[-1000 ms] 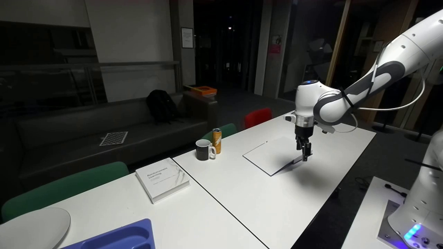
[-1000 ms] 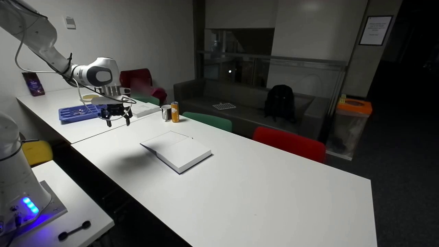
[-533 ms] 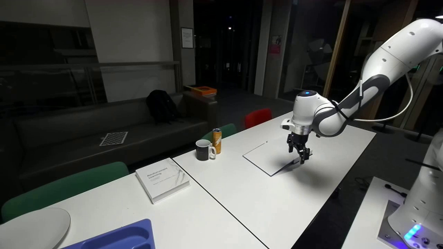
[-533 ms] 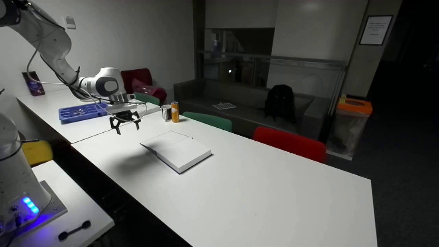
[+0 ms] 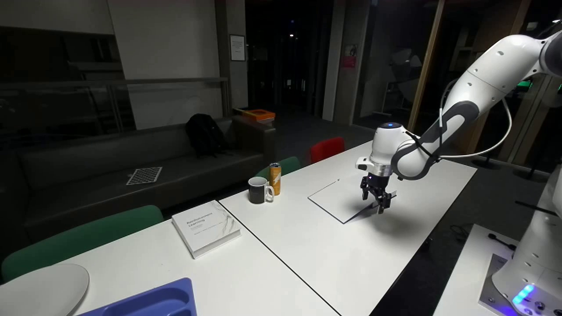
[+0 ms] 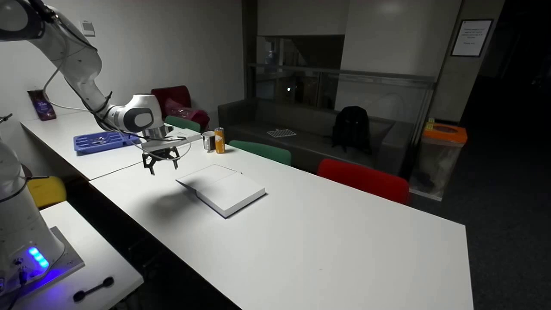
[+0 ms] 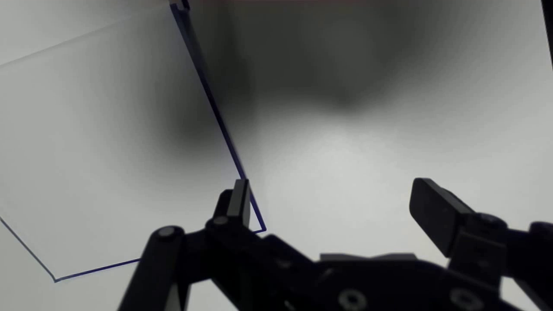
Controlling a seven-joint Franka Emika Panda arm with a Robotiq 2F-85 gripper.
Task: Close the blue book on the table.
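Note:
The blue book lies open on the white table [image 5: 281, 239], its white pages up and thin dark blue cover edges showing. It shows in both exterior views [image 5: 338, 197] [image 6: 230, 191] and in the wrist view [image 7: 86, 151]. In an exterior view, the cover side nearer the robot is tilted up off the table, and the thick page block lies on the other side. My gripper [image 5: 373, 203] is open and empty above this raised side, also in an exterior view [image 6: 164, 169]. In the wrist view, the left finger overlaps the cover edge and the jaws [image 7: 330, 196] span bare tabletop; contact cannot be told.
A mug [image 5: 258, 191] and an orange can [image 5: 275, 179] stand at the table's far edge. A thick white book [image 5: 204, 226], a blue tray [image 6: 103, 143] and a white plate [image 5: 48, 289] lie beyond the seam. Green and red chairs [image 6: 363, 181] line the far side.
My gripper has come lower and tilted, and in an exterior view it has moved right toward the book. It stays open. The book has not moved.

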